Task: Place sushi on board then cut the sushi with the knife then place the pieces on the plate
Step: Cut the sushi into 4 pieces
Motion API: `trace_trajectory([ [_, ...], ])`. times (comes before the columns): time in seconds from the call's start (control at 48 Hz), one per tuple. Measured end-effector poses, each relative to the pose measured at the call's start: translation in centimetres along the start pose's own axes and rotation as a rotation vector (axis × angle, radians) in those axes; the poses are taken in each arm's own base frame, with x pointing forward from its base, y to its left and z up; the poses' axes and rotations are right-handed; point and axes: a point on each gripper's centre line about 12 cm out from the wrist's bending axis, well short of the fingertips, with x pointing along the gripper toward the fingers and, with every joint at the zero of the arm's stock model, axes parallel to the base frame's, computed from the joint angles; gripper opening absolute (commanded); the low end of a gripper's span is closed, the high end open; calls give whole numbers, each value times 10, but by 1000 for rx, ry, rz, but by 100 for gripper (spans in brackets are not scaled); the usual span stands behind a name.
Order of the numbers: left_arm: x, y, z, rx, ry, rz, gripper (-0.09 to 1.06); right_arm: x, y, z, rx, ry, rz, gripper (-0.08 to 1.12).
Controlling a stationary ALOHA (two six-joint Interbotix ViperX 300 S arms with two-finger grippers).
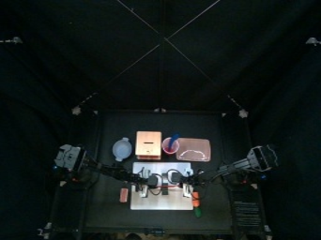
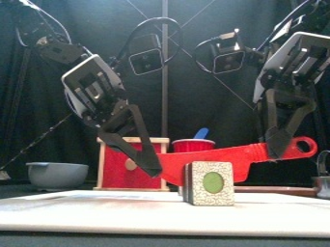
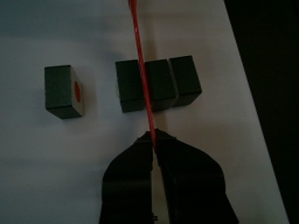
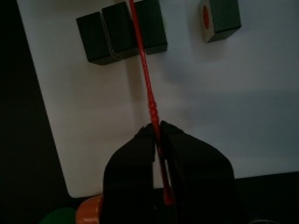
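Top view: the board [image 1: 160,200] is sitting lower middle, with the tray [image 1: 196,148] up and to the right of it.

Front: the left gripper [image 2: 154,169] and right gripper [image 2: 275,150] are both clamping the knife [image 2: 233,152], right over the sushi [image 2: 209,183] at bottom middle.

Left wrist: the blade is crossing three joined blocks, and one piece [image 3: 61,90] is lying apart on the left.

Right wrist: that piece is sitting upper right.

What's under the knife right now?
Three joined sushi blocks on the white board; one piece lies apart. The knife hides whether it touches them.
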Motion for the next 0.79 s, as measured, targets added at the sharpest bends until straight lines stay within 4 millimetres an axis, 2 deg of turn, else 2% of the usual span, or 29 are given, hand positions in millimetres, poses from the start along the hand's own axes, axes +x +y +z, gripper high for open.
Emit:
trace_trajectory([
  [0.438,3,8,-3,-13,12,16,35,14,-2,-1,-36,27,-28,40],
  [0.792,7,17,-7,-20,26,33,35,16,-10,1,-23,30,-44,40],
])
